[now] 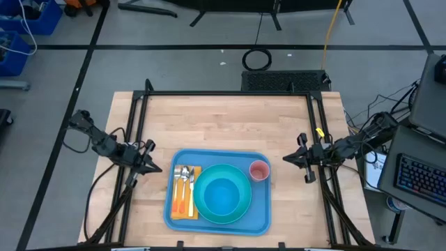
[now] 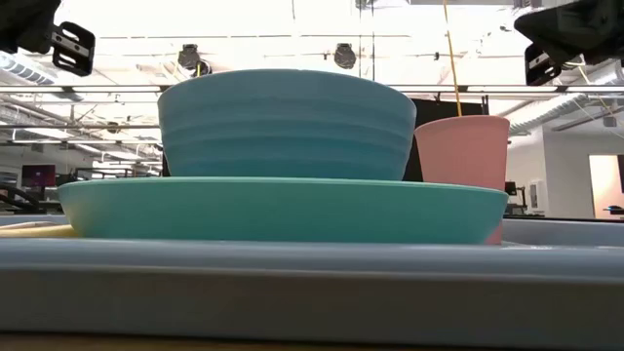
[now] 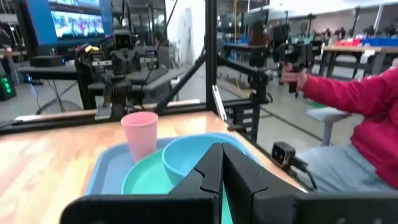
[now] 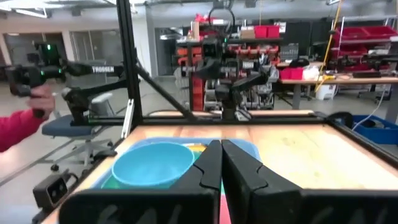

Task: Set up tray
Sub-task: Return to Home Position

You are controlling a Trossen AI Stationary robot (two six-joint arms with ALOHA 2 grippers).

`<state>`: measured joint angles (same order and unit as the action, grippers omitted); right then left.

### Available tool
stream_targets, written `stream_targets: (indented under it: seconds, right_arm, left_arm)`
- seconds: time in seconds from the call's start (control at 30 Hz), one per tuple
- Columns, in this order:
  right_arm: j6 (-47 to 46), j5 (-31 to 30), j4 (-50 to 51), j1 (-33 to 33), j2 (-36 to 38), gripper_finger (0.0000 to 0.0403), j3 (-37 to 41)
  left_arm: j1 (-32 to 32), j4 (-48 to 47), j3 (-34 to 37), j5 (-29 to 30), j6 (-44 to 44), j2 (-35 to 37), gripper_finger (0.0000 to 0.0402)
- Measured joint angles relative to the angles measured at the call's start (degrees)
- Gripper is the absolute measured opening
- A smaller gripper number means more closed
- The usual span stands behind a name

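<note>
Wooden table [image 1: 230, 118], seen from above. The tray [image 1: 259, 206] lies flat at the near middle of the table, between the two arms, long side across. On it, centre, we note a round turquoise plate [image 1: 244, 178] with a blue bowl [image 1: 221, 196] sitting inside it. A pink cup [image 1: 259, 170] stands upright in the tray's far right corner, just beside the plate. An orange napkin [image 1: 187, 215] lies along the tray's left end, with cutlery [image 1: 183, 185] laid side by side on top. The left gripper [image 1: 157, 168] hangs over bare table just off the tray's left edge, pointing toward it. From its wrist camera we see the two fingers pressed together to a point [image 3: 222, 148], nothing between them. The right gripper [image 1: 287, 159] hangs to the right of the tray, near the cup's corner but apart from it, fingers likewise pressed together and empty [image 4: 221, 144]. From table height the tray's rim [image 2: 312, 283] fills the foreground, with plate, bowl and cup stacked behind it. Beyond the table, a person's red sleeve [image 3: 354, 99] shows, the hand on a dark handle.
</note>
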<state>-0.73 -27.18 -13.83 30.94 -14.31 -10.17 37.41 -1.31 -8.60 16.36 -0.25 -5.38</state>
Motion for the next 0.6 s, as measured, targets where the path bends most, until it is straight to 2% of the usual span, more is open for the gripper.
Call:
stream_targets:
  seconds: [0.07,0.3,0.43,0.6]
  right_arm:
    - [-0.6,0.0,2.6,0.0,1.1,0.0000,0.0]
    - [-1.7,-1.7,8.7,0.0,4.5,0.0000,0.0]
    - [0.8,-3.0,9.0,0.0,7.9,0.0000,0.0]
    - [0.3,-3.0,13.5,0.0,11.3,0.0000,0.0]
  left_arm:
    - [0.0,-3.5,-1.3,-0.1,0.1,1.4,0.0012]
    - [0.0,-6.3,-1.6,-0.6,4.2,5.1,0.0010]
    - [0.0,-8.6,-1.6,0.4,3.6,5.1,0.0017]
    - [0.0,-9.2,-0.9,1.7,3.1,5.1,0.0004]
